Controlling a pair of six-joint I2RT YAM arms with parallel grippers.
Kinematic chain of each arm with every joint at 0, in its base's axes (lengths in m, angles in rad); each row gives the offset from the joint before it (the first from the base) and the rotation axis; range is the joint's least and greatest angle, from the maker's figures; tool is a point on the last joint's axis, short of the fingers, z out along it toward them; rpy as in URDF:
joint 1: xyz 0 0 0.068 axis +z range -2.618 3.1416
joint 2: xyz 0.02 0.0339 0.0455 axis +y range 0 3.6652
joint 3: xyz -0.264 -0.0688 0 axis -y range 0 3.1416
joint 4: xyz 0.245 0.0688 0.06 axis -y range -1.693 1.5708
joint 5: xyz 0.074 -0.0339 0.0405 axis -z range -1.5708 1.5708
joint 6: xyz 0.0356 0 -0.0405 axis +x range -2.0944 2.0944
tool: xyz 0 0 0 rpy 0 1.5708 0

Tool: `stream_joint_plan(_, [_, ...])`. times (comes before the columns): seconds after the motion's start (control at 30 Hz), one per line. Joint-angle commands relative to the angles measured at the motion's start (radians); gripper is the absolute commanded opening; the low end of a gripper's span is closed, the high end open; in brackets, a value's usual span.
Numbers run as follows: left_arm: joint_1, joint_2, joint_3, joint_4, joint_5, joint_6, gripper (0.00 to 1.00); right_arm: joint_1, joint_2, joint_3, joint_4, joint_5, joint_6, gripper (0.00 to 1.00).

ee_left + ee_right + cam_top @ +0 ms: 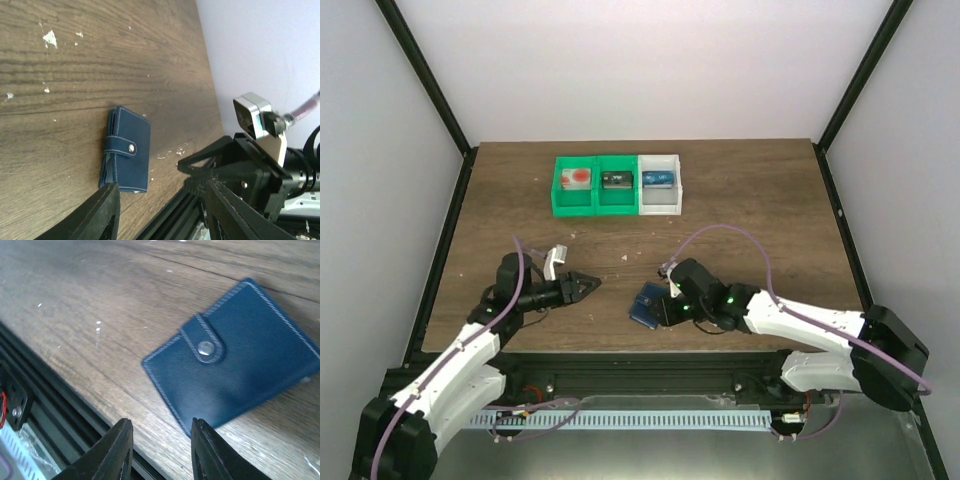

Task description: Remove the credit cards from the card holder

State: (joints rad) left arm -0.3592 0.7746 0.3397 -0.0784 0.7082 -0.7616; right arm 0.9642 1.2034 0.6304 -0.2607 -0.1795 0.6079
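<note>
— Where's the card holder (642, 305), seen from above?
— Flat on the bench (760, 210) near its front edge, right by the right gripper (667, 303). One credit card (578, 177), red circle up, lies in the green bin (560, 195) at the back.
— And the wrist views?
— They show its snap strap (205, 342) fastened. Right and left gripper (592, 287) are both partly spread, holding nothing.

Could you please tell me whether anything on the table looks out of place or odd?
The dark blue stitched card holder lies shut, its tab snapped, close to the near edge of the wooden table and slightly askew to it. White flecks dot the wood. Nothing looks spilled or damaged.
</note>
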Motion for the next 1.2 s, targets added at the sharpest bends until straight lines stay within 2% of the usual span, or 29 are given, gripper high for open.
stream_joint_plan(0.0, [-0.04,0.035,-0.047,0.137,0.005,-0.04,0.48,-0.051,-0.028,-0.052,0.013,0.004,0.191,0.34])
stream_joint_plan(0.1, [-0.105,0.082,-0.051,0.185,-0.035,-0.058,0.47,-0.083,-0.046,-0.099,0.04,0.014,0.283,0.34])
stream_joint_plan(0.27, [-0.188,0.197,-0.059,0.298,-0.08,-0.077,0.35,-0.136,-0.071,-0.229,0.196,-0.066,0.415,0.35])
stream_joint_plan(0.57, [-0.284,0.431,-0.033,0.472,-0.085,-0.063,0.14,-0.141,-0.032,-0.318,0.392,-0.067,0.552,0.37])
stream_joint_plan(0.87, [-0.317,0.606,-0.052,0.589,-0.081,-0.052,0.09,-0.142,0.091,-0.298,0.481,-0.076,0.569,0.39])
stream_joint_plan(1.17, [-0.373,0.725,-0.056,0.623,-0.102,-0.052,0.05,-0.142,0.141,-0.323,0.572,-0.076,0.598,0.44])
